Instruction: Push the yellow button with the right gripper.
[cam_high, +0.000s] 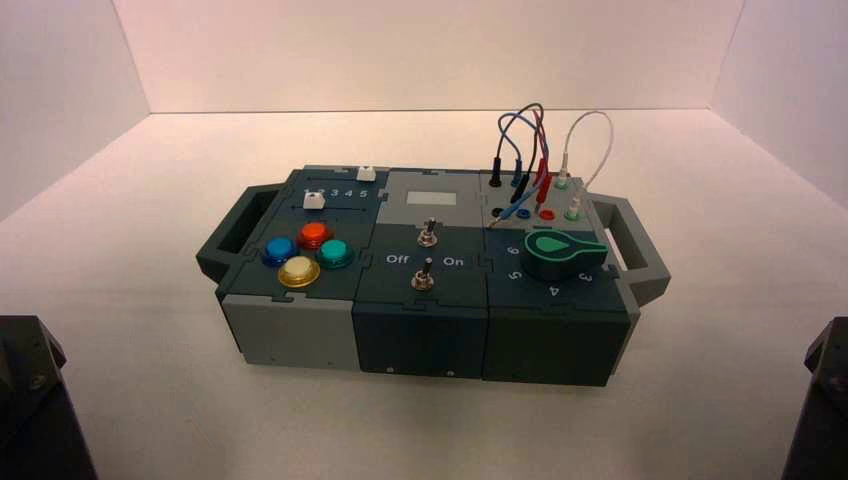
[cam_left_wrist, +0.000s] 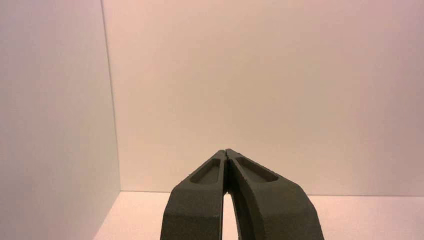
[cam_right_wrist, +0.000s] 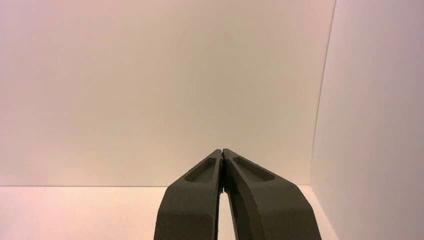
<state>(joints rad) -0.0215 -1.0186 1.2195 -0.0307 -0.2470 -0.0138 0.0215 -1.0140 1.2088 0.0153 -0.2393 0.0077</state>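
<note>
The yellow button is a pale-yellow dome with a gold rim, nearest the front in a cluster of round buttons on the left part of the box. My right gripper is shut with nothing in it and faces the bare back wall, far from the box. In the high view only a dark part of the right arm shows at the lower right corner. My left gripper is shut too and parked, its arm at the lower left corner.
Around the yellow button sit a blue button, an orange-red button and a teal button. Two toggle switches stand mid-box, a green knob and plugged wires on the right. White walls enclose the table.
</note>
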